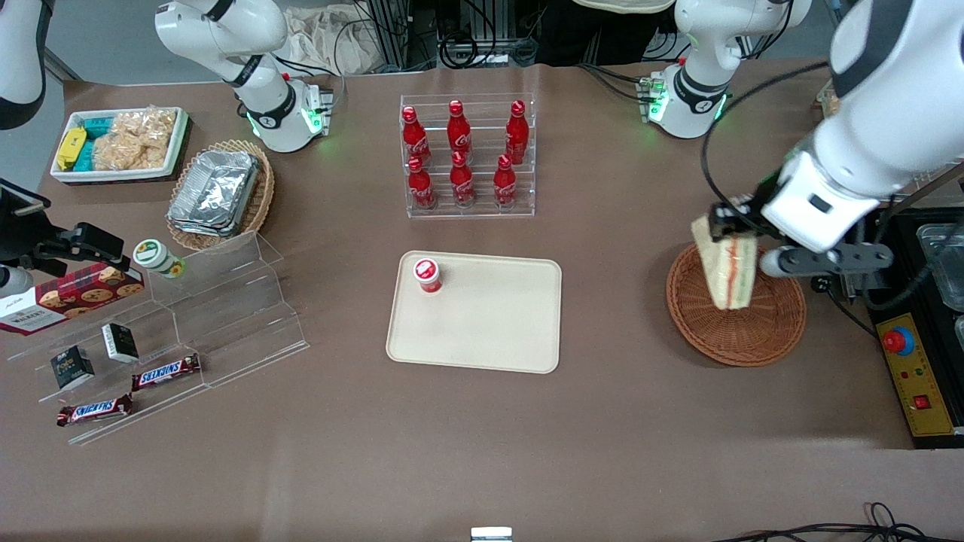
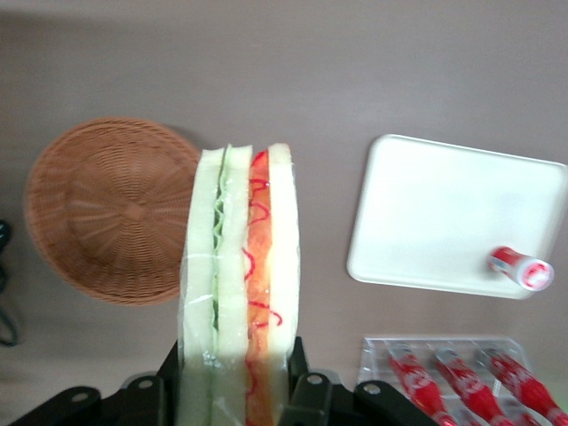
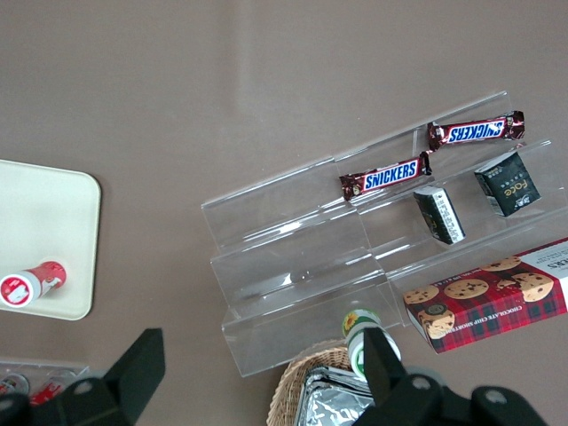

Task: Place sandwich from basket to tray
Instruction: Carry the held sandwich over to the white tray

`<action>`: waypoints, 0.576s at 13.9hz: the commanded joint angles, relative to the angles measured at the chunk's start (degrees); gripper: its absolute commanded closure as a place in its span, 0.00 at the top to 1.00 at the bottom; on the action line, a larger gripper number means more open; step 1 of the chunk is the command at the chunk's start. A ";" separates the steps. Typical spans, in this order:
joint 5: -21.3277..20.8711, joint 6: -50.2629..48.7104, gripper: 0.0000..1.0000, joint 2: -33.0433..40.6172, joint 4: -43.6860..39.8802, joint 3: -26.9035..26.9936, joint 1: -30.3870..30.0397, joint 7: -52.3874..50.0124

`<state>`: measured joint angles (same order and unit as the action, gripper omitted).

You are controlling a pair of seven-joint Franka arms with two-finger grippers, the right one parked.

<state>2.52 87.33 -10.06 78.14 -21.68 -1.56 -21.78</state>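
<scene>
Gripper (image 2: 238,390) clamped on sandwich (image 2: 240,284), wedge lifted above basket (image 1: 734,320), tray (image 1: 482,316) well apart

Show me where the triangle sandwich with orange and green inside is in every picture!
Front view: white-bread triangular sandwich hangs in the gripper above the round reddish-brown wicker basket.
Left wrist view: sandwich gripped, beside the basket.
Right wrist view: not in it.
Shared landmark: flat cream rectangular tray.

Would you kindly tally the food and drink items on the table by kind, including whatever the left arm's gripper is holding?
Red cola bottles in the clear rack: 6
Snickers bars: 2
Small red-capped bottle on the cream tray: 1
Triangular white-bread sandwich, held by the gripper above the reddish-brown wicker basket: 1
Total: 10
</scene>
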 commanded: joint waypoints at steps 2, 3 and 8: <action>0.03 -0.76 0.52 -1.71 -2.82 -10.72 -0.02 -8.51; -0.06 0.29 0.52 -2.41 -2.73 -12.93 -0.02 -10.55; -5.74 15.82 0.52 -11.01 1.74 -20.41 1.20 -16.44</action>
<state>0.47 98.12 -15.75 79.43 -39.32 -0.82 -35.69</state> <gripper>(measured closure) 0.480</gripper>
